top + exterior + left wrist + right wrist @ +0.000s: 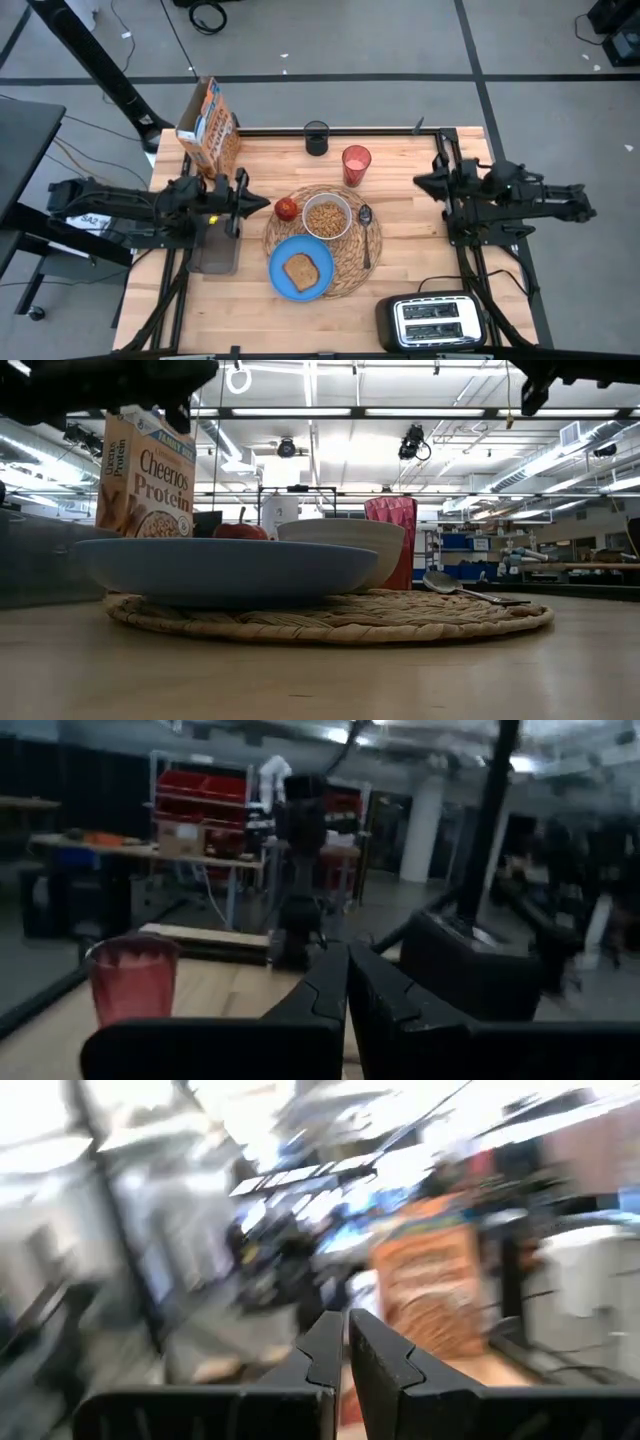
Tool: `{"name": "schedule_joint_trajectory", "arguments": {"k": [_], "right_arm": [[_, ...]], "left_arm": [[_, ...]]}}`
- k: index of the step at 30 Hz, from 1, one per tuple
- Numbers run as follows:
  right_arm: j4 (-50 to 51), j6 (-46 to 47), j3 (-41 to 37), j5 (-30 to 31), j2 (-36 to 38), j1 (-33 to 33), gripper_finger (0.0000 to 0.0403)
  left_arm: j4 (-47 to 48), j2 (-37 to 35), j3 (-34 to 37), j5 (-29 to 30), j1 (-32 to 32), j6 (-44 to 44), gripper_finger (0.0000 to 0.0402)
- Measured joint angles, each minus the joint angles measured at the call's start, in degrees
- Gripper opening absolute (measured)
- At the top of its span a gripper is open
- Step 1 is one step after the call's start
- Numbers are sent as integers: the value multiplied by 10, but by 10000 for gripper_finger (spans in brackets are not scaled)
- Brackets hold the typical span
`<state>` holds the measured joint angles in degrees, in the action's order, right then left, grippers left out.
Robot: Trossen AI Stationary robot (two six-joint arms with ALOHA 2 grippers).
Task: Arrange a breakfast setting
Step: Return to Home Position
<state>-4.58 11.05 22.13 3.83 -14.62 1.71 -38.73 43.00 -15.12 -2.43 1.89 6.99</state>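
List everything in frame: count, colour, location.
placemat: 1, straw, table centre
plate: 1, blue, on placemat beside bowl
toast: 1, brown, on plate
bowl: 1, white, on placemat, holds cereal
apple: 1, red, left of bowl at placemat edge
spoon: 1, metal, on placemat right of bowl
red cup: 1, just beyond placemat
black cup: 1, far table edge
cereal box: 1, orange, far left corner
toaster: 1, silver, near right corner
tray: 1, grey, left of placemat
table: 1, light wood
left pincer: 1, dark, shut, raised left of apple
right pincer: 1, dark, shut, raised at table's right side
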Motion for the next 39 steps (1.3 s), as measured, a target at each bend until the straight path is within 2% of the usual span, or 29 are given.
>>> {"name": "schedule_joint_trajectory", "arguments": {"k": [2, 4, 10, 16, 19, 25, 28, 32, 37, 39], "right_arm": [[-32, -1, -14, 40, 12, 0, 31], [-46, -66, -24, 33, 25, 0, 31], [-37, -102, -79, 30, 92, 3, 31], [-33, -102, -137, 22, 129, -11, 31], [-11, -106, -147, 21, 142, -23, 31], [53, -102, -147, 23, 146, -27, 31], [54, -96, -158, 24, 145, -27, 31], [-40, -96, -217, 26, 145, -31, 31], [-7, -82, -218, 41, 145, -33, 31], [-16, -91, -218, 40, 145, -33, 31]], "left_arm": [[-4, -3, -2, -1, 10, 15, 18], [4, -11, -2, -2, 23, -8, 18], [193, -62, -2, -53, 63, -4, 18], [298, -156, -1, 27, -2, -50, 18], [304, -199, 34, 34, -30, -53, 18], [204, -281, 136, 57, -24, -51, 18], [236, -313, 146, 57, -25, -46, 18], [301, -352, 146, 46, -29, -47, 18], [370, -430, 145, 29, -29, -53, 18], [365, -429, 145, 24, -29, -66, 18]]}}
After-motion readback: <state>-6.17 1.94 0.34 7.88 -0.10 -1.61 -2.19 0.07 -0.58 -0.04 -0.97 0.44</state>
